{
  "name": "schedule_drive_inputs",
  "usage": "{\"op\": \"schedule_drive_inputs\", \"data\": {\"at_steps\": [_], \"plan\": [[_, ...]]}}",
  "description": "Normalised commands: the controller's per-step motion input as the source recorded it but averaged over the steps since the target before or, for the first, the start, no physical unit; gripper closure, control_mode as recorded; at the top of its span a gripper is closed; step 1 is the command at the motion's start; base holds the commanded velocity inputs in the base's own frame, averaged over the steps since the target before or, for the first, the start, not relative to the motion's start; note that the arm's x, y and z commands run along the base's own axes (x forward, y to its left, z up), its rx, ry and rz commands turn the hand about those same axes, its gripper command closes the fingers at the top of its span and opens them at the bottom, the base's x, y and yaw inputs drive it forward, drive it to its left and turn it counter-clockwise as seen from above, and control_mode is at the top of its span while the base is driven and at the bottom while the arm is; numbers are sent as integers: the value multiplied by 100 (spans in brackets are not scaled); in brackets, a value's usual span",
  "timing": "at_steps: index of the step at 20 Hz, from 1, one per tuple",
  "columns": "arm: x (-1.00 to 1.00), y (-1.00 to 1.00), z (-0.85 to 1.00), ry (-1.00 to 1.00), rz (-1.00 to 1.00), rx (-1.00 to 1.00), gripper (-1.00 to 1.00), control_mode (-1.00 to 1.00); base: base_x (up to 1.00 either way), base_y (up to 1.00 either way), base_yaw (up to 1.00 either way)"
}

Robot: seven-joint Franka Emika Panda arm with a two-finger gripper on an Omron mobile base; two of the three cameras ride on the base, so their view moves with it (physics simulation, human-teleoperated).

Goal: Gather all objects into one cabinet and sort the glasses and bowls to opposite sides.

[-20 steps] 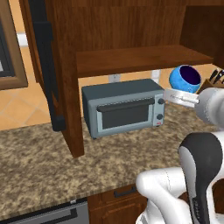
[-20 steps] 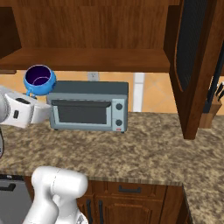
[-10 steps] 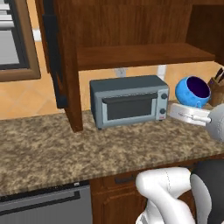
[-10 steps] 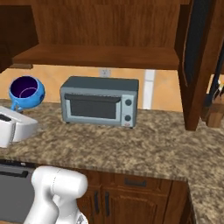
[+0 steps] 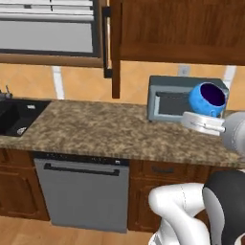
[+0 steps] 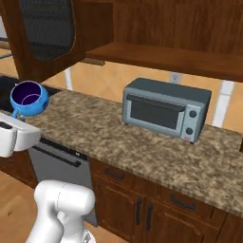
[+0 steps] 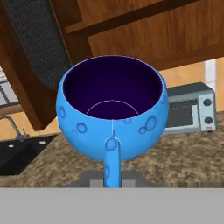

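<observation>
Glossy blue mug, round, dimpled, purple-lined.

granite counter, toaster oven, sink, orange wall.

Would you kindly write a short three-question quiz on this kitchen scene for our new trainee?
1. True or false: the blue mug rests on the granite counter.
2. What colour is the mug's inside?
3. The toaster oven stands: A) on the counter, B) on the cabinet shelf, C) in the sink.

Key: 1. False; the gripper holds it in the air. 2. Dark purple. 3. A.
</observation>
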Motion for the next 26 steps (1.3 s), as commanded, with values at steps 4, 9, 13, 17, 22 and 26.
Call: {"op": "schedule_drive_inputs", "data": {"at_steps": [4, 9, 13, 17, 22, 26], "plan": [[0, 0, 0, 0, 0, 0, 100, 100, -100, 15, 52], [0, 0, 0, 0, 0, 0, 100, 100, -97, 12, 47], [0, 0, 0, 0, 0, 0, 100, 100, -56, 0, 42], [0, 0, 0, 0, 0, 0, 100, 100, 2, 1, 44], [0, 0, 0, 0, 0, 0, 100, 100, 33, 0, 43], [0, 0, 0, 0, 0, 0, 100, 100, 36, 4, 47]]}}
